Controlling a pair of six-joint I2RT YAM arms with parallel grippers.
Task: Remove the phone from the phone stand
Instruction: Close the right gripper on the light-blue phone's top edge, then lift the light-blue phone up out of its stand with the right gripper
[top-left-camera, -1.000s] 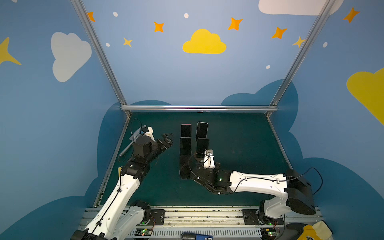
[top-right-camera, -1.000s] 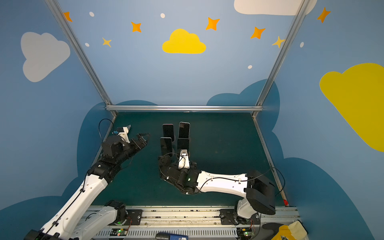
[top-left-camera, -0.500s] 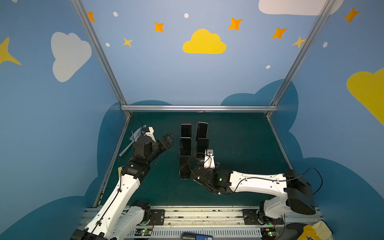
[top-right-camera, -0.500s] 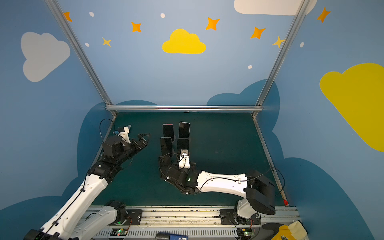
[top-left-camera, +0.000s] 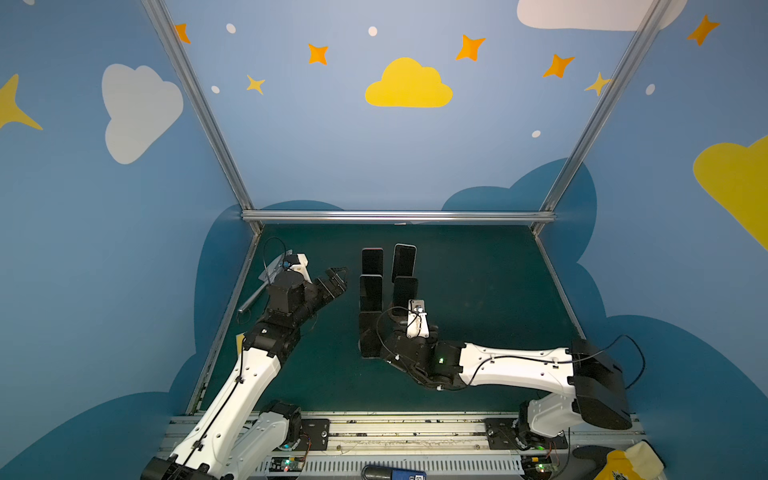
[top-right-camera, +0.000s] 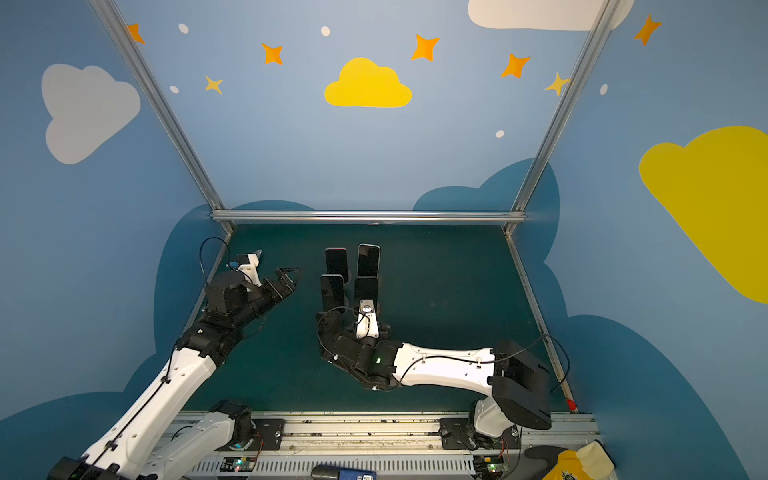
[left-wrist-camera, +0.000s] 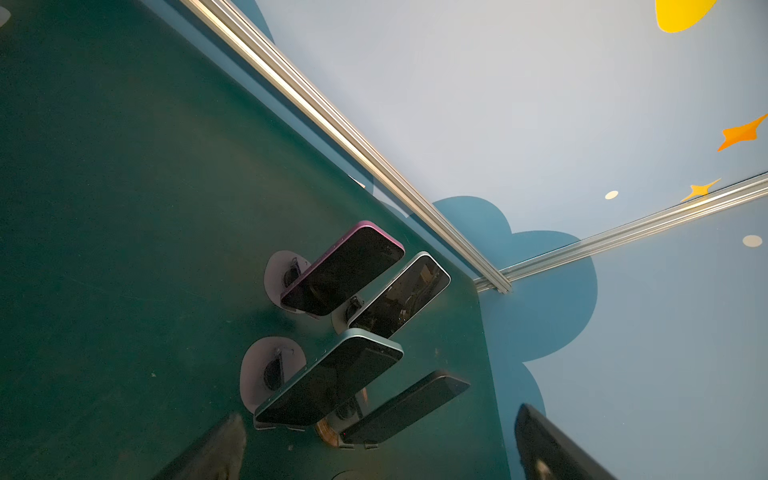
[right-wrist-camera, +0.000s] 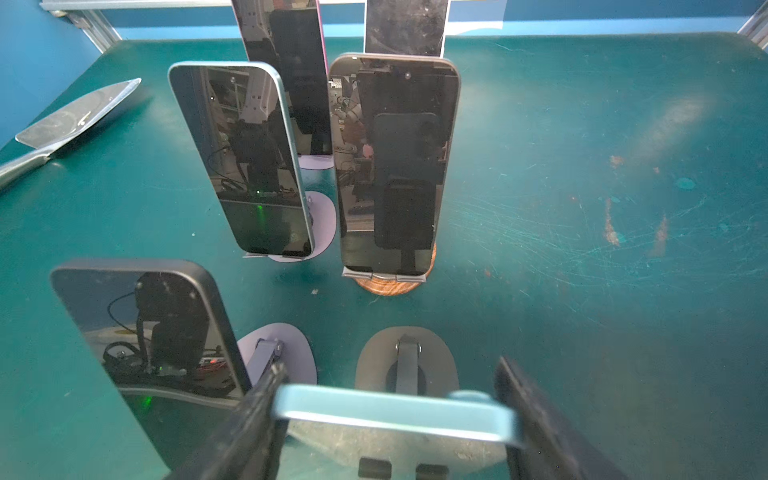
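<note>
- right gripper (right-wrist-camera: 390, 374): jaws closed in on the light blue phone (right-wrist-camera: 395, 411), one finger against each long side edge, near its top end.
- location: the phone is in the row nearest the arm bases, just beside the black phone (right-wrist-camera: 145, 332). it leans in its phone stand (right-wrist-camera: 409, 357), and lip tabs show under it, so judged not yet lifted out. in both top views it is hidden below the right wrist.
- left gripper (top-left-camera: 336, 280): spread wide, empty, held above the table (top-left-camera: 478, 291) off to the side of the group, touching nothing.
- handling (judgement): rigid slab, glass face, smooth rounded edges, so slippery and breakable if dropped. moderate weight for its size. the side-edge pinch looks like the sensible hold and keeps the fingers off the screen. it should lift along the stand's lean to clear the lip before pulling back.
- risk (judgement): one finger sits just beside the black phone, so a sideways drift could tip it.
- count, phones: 6. light blue, black, blue-edged phone (right-wrist-camera: 241, 158), dark phone (right-wrist-camera: 395, 166) on a wooden base (right-wrist-camera: 395, 284), magenta phone (right-wrist-camera: 286, 75), rear phone (right-wrist-camera: 405, 25).
- count, stand bases: 5 in the right wrist view. the rear phone's foot is hidden there.
- count, other: metal spatula (right-wrist-camera: 75, 116) 1, arms 2.
</note>
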